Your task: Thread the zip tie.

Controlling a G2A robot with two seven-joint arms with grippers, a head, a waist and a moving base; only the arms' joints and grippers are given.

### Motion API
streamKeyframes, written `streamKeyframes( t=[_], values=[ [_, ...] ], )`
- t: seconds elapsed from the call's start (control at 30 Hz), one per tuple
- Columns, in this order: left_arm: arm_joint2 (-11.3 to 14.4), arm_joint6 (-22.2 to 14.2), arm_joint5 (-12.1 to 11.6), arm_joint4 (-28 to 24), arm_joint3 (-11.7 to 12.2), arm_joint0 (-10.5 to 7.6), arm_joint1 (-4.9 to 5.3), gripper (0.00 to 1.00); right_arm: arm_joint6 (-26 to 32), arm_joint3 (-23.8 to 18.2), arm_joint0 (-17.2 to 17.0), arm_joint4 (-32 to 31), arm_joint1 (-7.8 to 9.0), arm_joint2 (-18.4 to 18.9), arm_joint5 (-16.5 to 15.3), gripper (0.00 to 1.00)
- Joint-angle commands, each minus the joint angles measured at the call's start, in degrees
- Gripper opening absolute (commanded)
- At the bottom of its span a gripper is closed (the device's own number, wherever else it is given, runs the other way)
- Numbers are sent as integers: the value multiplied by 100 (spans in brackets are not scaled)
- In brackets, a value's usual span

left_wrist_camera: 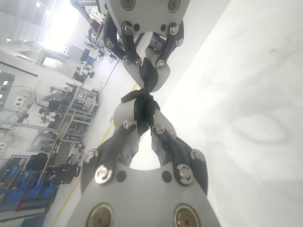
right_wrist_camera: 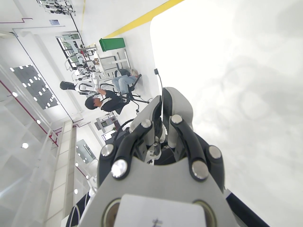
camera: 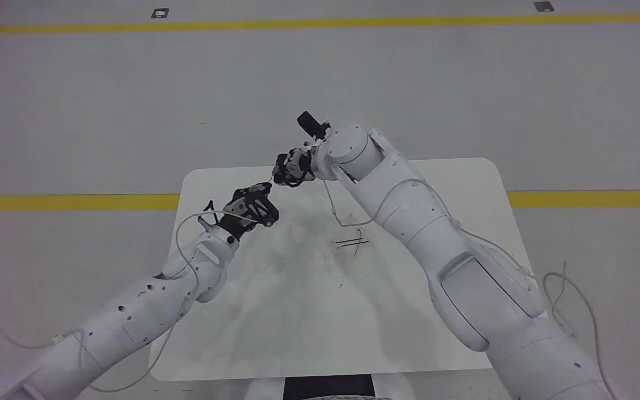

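Pressed together, the right claw [right_wrist_camera: 162, 102] pinches the thin strap of the zip tie [right_wrist_camera: 161, 88]. The strap goes straight out past the fingertips, on the same line as the fingers. Its small dark head is at the far end, seen against the edge of the table [camera: 440, 330].

The left claw [left_wrist_camera: 143, 103] is pressed together too, tip to tip with the right one, above the far left part of the table. Whether it pinches something, I cannot tell. Some black material [left_wrist_camera: 144, 114] covers the tips of both.

A few thin dark strips [camera: 350, 241] lie flat near the table's middle. The table is white with round corners, on a pale floor with yellow lines [camera: 320, 22]. A green bin [right_wrist_camera: 111, 44] stands on the floor farther away, and its inside is hidden. Metal racks [left_wrist_camera: 78, 105] stand in the room behind.
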Motion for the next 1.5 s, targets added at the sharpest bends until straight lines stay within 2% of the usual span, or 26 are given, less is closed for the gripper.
streamKeyframes(
  t=[0.0,0.23,0.3,0.4,0.5,0.57,0.67,0.77,0.8,1.1,1.13,1.2,1.27,1.4,1.43,1.47],
  values=[
    [-22,11,-20,0,0,15,-5,0,-4,-13,-9,-10,6,19,0,100],
    [-197,67,-24,-175,-58,157,-45,0,-105,-71,-14,-122,34,80,0,100],
    [-302,186,-64,-366,-119,222,-50,0,-187,-68,-14,-171,57,127,0,100],
    [-493,511,-282,-943,-228,355,-43,0,-314,-21,-17,-260,114,228,0,100],
    [-764,953,-722,-1657,-299,540,-3,0,-444,31,-11,-439,190,325,0,100],
    [-1015,1324,-1143,-2330,-330,693,36,0,-583,52,-23,-563,251,414,0,100],
    [-1357,1710,-1730,-2998,-302,919,108,0,-654,71,-75,-645,343,577,0,100],
    [-1667,1951,-2322,-3490,-225,1141,182,0,-629,20,-113,-663,394,673,0,100],
    [-1693,1961,-2393,-3512,-218,1159,190,0,-629,20,-113,-663,394,673,0,100],
    [-1693,1961,-2393,-3512,-218,1159,190,0,-629,20,-113,-663,394,673,0,100],
    [-1690,1938,-2414,-3647,-238,1174,177,0,-629,20,-113,-663,394,673,0,100],
    [-1743,1809,-2556,-4119,-247,1159,145,0,-653,19,-133,-663,396,678,-13,100],
    [-1861,1605,-2799,-4642,-184,1151,133,0,-710,3,-207,-664,456,803,-148,100],
    [-2165,1087,-3566,-5966,-55,1285,161,0,-144,-76,-345,-497,645,1167,-946,100],
    [-2232,924,-3688,-6215,-43,1320,174,0,42,-74,-377,-458,689,1245,-1115,100],
    [-2288,709,-3688,-6538,-113,1377,192,0,216,-62,-406,-438,746,1342,-1305,100]
  ],
)
